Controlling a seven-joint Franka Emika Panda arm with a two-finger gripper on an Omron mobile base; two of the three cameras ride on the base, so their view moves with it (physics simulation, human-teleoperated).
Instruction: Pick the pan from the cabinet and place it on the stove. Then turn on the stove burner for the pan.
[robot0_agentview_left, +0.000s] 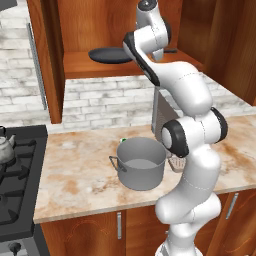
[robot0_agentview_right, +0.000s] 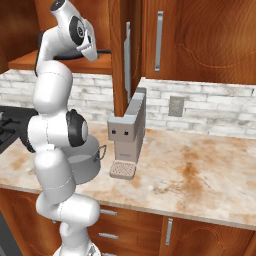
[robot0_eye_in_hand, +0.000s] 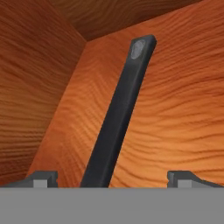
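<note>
Hand view looks straight along the pan's handle (robot0_eye_in_hand: 120, 113), a long, flat, dark grey-black bar with a small oval hanging hole near its far end. The handle runs from between the gripper's (robot0_eye_in_hand: 113, 178) two finger tips up and slightly right, toward the back corner of the cabinet (robot0_eye_in_hand: 175, 100), whose reddish-brown wood grain surrounds it on all sides. The jaws are spread wide, one tip (robot0_eye_in_hand: 41, 178) on each side of the handle and both clear of it; nothing is pinched between them.

From the left base view, the pan (robot0_agentview_left: 107, 55) sits flat on the shelf of the open cabinet (robot0_agentview_left: 85, 65), a round, shallow, dark dish with its bowl to the left and its handle running right, behind the arm's wrist. Whether the tips touch the shelf cannot be told.

Below the shelf, a grey pot (robot0_agentview_left: 141, 163) stands on the marbled counter (robot0_agentview_left: 75, 175), with a coffee machine (robot0_agentview_right: 127, 135) just beside it. The stove (robot0_agentview_left: 17, 175) lies to the left, a small kettle (robot0_agentview_left: 5, 147) on its grates.
</note>
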